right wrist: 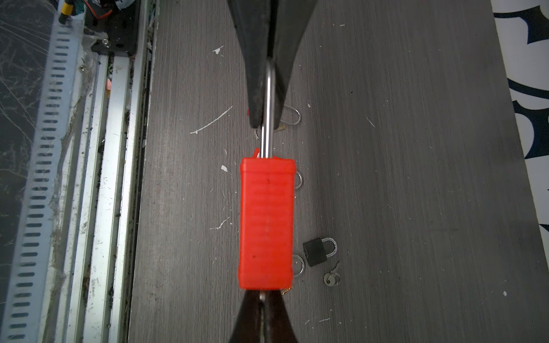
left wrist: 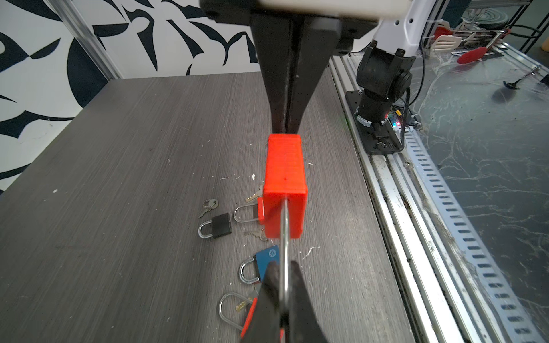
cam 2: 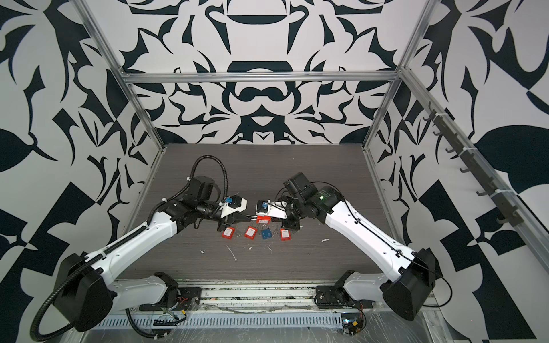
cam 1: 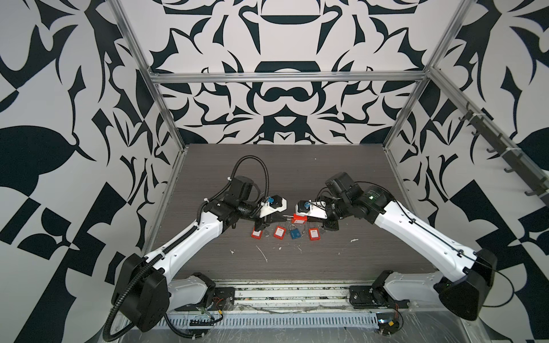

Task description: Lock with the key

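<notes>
Left hand (left wrist: 283, 268): clamps shut on red padlock's (left wrist: 285, 178) shackle (left wrist: 285, 228). Right hand (left wrist: 285, 130): pinches shut at padlock's opposite end, on a thin bit of metal.

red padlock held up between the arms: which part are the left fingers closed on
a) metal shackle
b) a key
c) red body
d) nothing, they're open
a: in the left wrist view the fingers of the left gripper pinch the silver shackle sticking out of the red padlock.
</notes>
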Controlling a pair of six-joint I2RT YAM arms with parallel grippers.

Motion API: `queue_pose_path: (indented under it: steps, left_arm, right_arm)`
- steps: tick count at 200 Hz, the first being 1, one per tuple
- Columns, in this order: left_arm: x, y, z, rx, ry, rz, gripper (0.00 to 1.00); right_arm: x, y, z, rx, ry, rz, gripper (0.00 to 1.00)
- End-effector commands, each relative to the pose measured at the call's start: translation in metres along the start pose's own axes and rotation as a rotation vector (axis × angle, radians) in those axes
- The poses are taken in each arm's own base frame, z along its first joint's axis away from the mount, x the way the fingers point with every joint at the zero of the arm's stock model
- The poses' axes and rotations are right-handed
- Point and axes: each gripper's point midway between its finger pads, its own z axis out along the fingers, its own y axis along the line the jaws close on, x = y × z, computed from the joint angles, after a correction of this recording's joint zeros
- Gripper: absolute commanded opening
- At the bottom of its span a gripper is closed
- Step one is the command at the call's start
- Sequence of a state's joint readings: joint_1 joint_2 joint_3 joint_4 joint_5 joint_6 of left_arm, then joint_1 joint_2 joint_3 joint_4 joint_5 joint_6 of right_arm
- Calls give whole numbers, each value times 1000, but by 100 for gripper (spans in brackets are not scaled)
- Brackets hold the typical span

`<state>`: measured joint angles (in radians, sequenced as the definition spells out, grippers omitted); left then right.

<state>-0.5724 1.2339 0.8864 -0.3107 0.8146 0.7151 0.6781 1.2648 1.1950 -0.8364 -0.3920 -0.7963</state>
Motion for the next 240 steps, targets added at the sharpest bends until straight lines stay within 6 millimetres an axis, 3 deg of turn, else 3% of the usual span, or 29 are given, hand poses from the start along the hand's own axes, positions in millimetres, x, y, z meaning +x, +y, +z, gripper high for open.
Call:
queue_pose_path:
  steps: [1, 59, 63, 86, 134, 161, 203, 240]
  left_arm:
    - [-5, 0, -3, 15, 0, 24, 0]
    - [0, 5, -7, 18, 29, 22, 0]
    - [8, 7, -2, 33, 45, -5, 0]
    - [13, 11, 0, 51, 73, -22, 0]
    - [34, 28, 8, 106, 228, -135, 0]
    - [50, 43, 13, 115, 334, -175, 0]
    - [90, 59, 8, 144, 608, -240, 0]
    - [109, 82, 8, 132, 742, -253, 0]
  right_arm:
    - [16, 5, -7, 2, 45, 2, 0]
    - [47, 8, -11, 18, 32, 94, 0]
    - [50, 8, -10, 21, 36, 99, 0]
    - [61, 8, -10, 30, 48, 121, 0]
    - [73, -13, -8, 159, 36, 216, 0]
    - [76, -14, 2, 166, 10, 307, 0]
    - [88, -12, 11, 186, 18, 332, 0]
    - [96, -10, 22, 177, 20, 343, 0]
